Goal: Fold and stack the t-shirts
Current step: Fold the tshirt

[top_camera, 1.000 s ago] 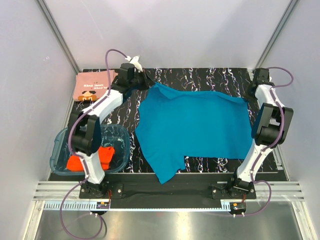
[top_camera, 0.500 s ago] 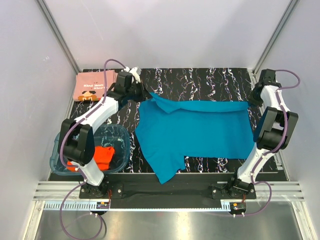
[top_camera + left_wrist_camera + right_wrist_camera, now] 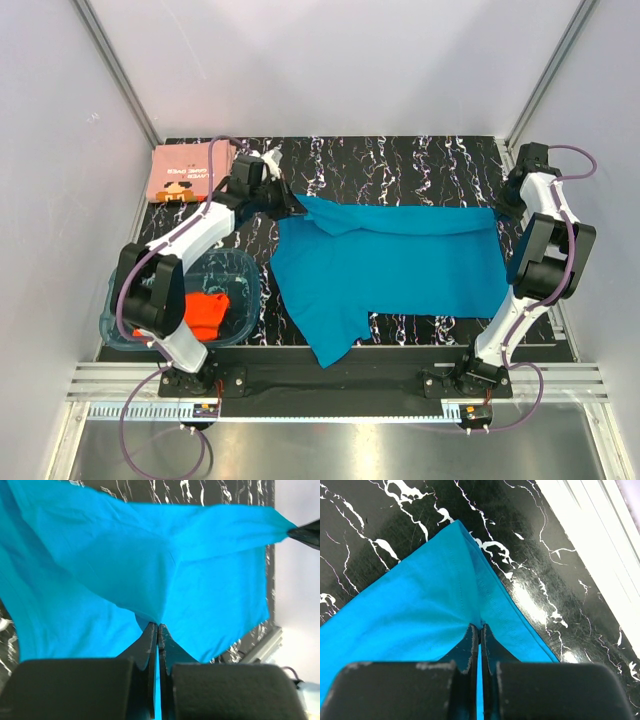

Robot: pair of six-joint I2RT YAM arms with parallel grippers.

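Teal-blue t-shirt, far edge pinched in my left claw and right claw; salmon-pink t-shirt, tub left of them.

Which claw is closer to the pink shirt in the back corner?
Left. The left gripper sits just right of the pink shirt; the right gripper is across the table, at the far corner of the teal shirt.

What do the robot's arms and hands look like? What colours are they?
Each arm, the left arm and the right arm, has white tube-like links joined by chunky black joints. A thin purple cable loops along each one. The left hand and right hand are black, with two slim pointed fingers.
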